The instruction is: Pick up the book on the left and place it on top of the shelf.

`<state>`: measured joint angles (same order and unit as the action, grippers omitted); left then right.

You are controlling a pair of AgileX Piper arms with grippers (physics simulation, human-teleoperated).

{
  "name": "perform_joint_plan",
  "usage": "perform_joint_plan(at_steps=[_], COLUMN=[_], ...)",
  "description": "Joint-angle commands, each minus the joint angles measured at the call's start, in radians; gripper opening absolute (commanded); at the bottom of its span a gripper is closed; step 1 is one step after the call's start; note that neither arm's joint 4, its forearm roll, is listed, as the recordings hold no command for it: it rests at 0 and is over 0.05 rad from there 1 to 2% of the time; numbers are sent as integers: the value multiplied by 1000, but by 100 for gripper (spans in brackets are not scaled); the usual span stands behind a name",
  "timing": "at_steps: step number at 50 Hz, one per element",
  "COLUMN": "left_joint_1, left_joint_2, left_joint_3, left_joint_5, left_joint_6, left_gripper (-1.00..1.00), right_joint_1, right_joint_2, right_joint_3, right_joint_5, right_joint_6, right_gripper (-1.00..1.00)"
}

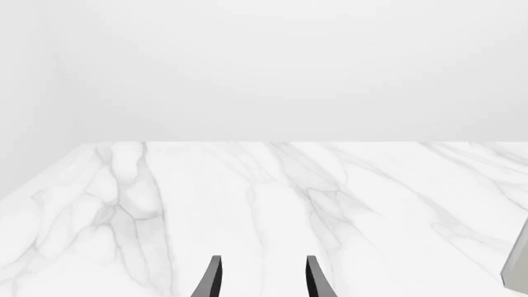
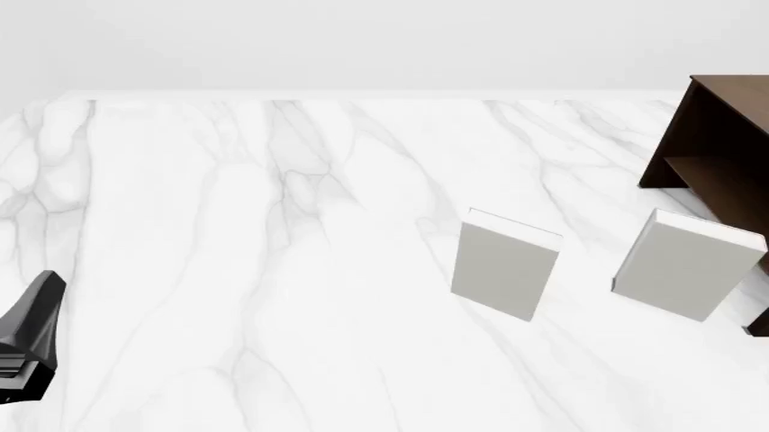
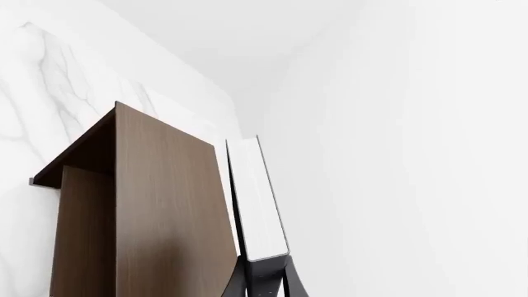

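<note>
Thin dark book (image 3: 257, 204), white page edge

Shelf (image 2: 719, 144) cut off at 3 o'clock in front view; left gripper (image 2: 27, 346) cropped at 9 o'clock; right gripper unseen there.

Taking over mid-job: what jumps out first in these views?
The right gripper holds the book on edge beside the shelf top. On the marble table, two pale grey books stand right of centre, near the shelf. The left gripper waits open at the near left, holding nothing.
</note>
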<state>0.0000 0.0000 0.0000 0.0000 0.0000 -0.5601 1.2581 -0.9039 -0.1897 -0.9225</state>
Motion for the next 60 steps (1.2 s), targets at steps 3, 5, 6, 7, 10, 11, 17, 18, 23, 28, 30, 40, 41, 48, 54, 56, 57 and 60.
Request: perform_joint_plan(at_steps=[3,5,6,7,10,11,17,18,23,28,30,40,41,48,54,56,57,60], left_joint_1=[0,0,0,0,0,0,0,0,0,0,0,0,0,0,0,0,0,0], left_joint_2=[0,0,0,0,0,0,0,0,0,0,0,0,0,0,0,0,0,0], left_joint_3=[0,0,0,0,0,0,0,0,0,0,0,0,0,0,0,0,0,0], left_joint_5=[0,0,0,0,0,0,0,0,0,0,0,0,0,0,0,0,0,0], left_joint_6=[0,0,0,0,0,0,0,0,0,0,0,0,0,0,0,0,0,0], left_gripper=[100,100,100,100,100,100,100,100,100,100,100,100,100,100,100,100,100,100], right_joint_1=[1,-1,-4,-5,-7,-6,-8,-8,-11,-11,-12,-14,-14,-24,-21,-21,-21,-22], right_joint_2=[59,67,73,78,89,91,106,109,128,149,160,216,216,235,258,264,267,269], right_joint_3=[-44,-45,-48,-49,-60,-60,-60,-59,-54,-62,-62,-77,-77,-70,-73,-70,-70,-61], right_joint_5=[-39,-45,-49,-51,-55,-56,-67,-69,-84,-97,-104,-130,-130,-144,-154,-158,-160,-156], right_joint_6=[-4,-6,-7,-7,-6,-7,-11,-11,-13,-9,-10,-8,-8,-13,-13,-13,-12,-2], right_gripper=[-100,-100,-100,-100,-100,-100,-100,-100,-100,-100,-100,-100,-100,-100,-100,-100,-100,-100])
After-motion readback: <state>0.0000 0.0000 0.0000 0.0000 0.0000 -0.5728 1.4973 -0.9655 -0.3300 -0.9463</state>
